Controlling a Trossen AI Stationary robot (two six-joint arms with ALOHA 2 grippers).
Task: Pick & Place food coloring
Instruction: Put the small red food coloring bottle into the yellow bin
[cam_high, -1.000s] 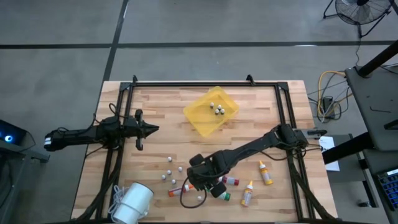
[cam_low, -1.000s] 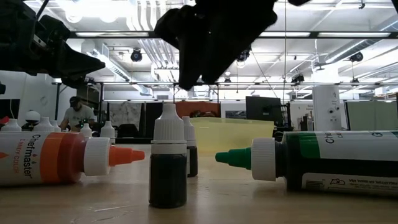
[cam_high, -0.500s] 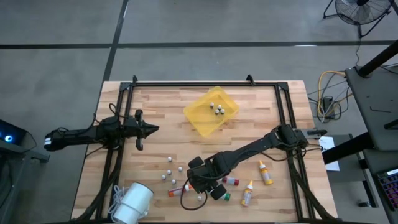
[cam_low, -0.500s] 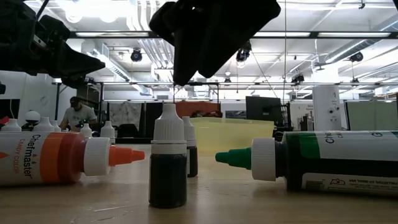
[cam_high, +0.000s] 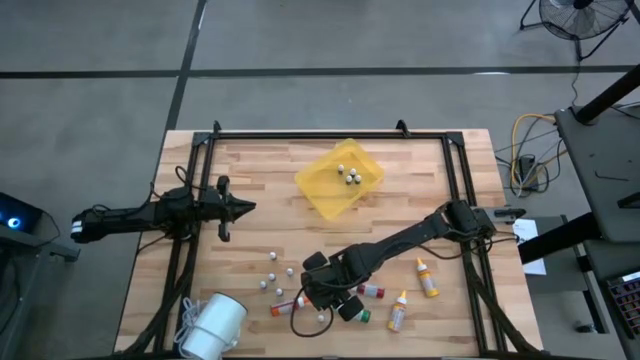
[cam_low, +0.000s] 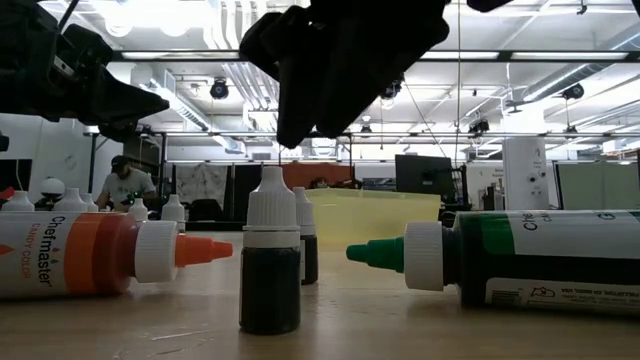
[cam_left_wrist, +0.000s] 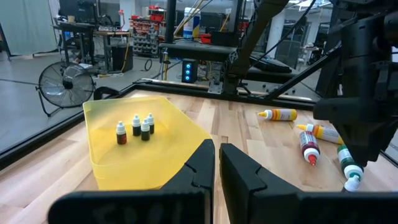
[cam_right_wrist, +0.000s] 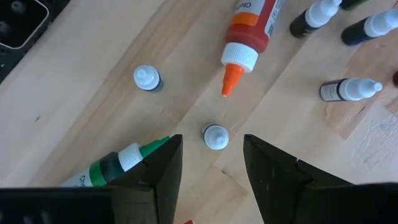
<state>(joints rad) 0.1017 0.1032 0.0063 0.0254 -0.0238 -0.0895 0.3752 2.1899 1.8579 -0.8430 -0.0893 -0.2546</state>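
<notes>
The right gripper hangs with its fingers partly open and empty, straight above a small upright white-capped vial on the near part of the desk. The left gripper waits over the desk's left side, its fingers pressed shut on nothing.

A yellow tray sits toward the far middle of the desk with four small vials standing in it. The food coloring lies at the near edge around the right gripper. The orange bottle on its side reads "Chefmaster" along its label, with a smaller line below that cannot be made out. The green bottle lies facing it, cut off by the low view's right edge, its print too partial to read. A red bottle and two yellow ones lie to the right. More small vials stand or lie scattered nearby. A white object at the near left corner is hard to identify.
</notes>
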